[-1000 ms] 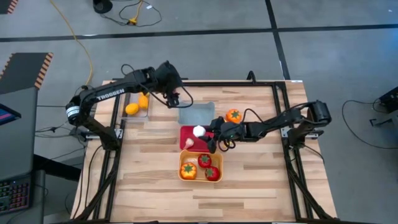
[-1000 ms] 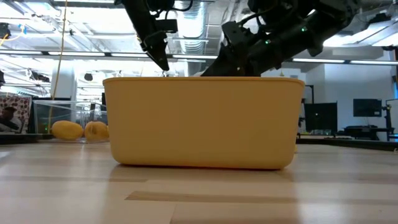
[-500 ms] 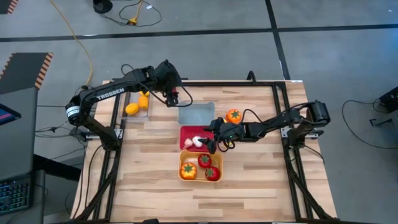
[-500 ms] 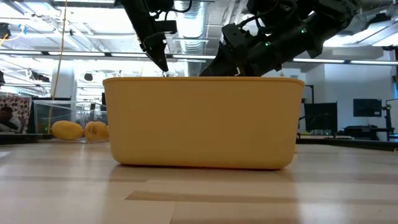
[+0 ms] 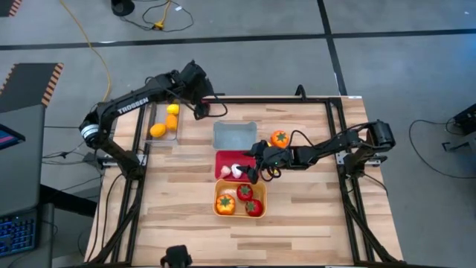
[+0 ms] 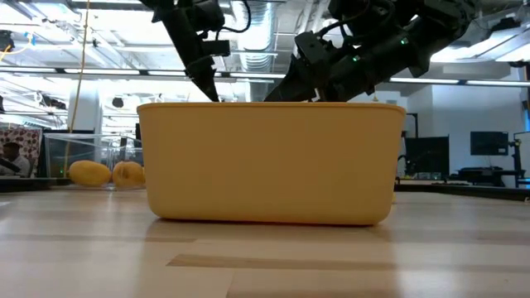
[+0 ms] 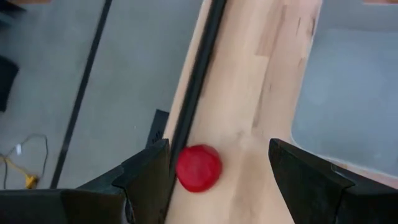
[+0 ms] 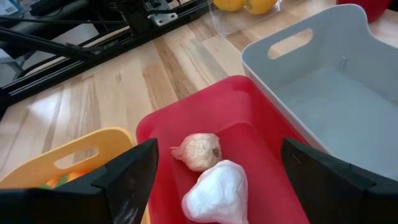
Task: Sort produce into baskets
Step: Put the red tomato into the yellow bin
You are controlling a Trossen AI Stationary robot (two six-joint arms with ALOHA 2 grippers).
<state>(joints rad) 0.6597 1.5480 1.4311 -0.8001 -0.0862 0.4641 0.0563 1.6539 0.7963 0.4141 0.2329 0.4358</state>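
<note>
The right pincer (image 5: 253, 167) hovers at the right-hand rim of the red tub (image 5: 223, 160) in the middle of the high view, fingers spread and empty. In its wrist view two garlic bulbs lie loose on the tub's floor just ahead of those fingers: a tan, papery, ridged one (image 8: 198, 151) and a smooth, white, teardrop-shaped one (image 8: 216, 193), the two touching.

The left pincer (image 5: 202, 109) is in the upper left of the high view, at the far edge of the bench (image 5: 297, 216), fingers apart with nothing between them. Its wrist view shows a glossy round red tomato (image 7: 198, 167) on the wood between the fingers, right beside the black frame rail.

The pale grey tub (image 5: 235, 136), matte plastic with rounded corners and a slot handle, sits just above the red one in the high view. Below the red one is the orange tub (image 5: 219, 210), holding two red tomatoes (image 5: 253, 207) and an orange green-stemmed piece (image 5: 225, 202). Another orange green-stemmed piece (image 5: 280, 138) lies on the bare planks to the right of the grey tub. At upper left, the clear tray (image 5: 158, 116) holds yellow fruit (image 5: 157, 130). The bench top is pale, striped butcher-block wood.
</note>
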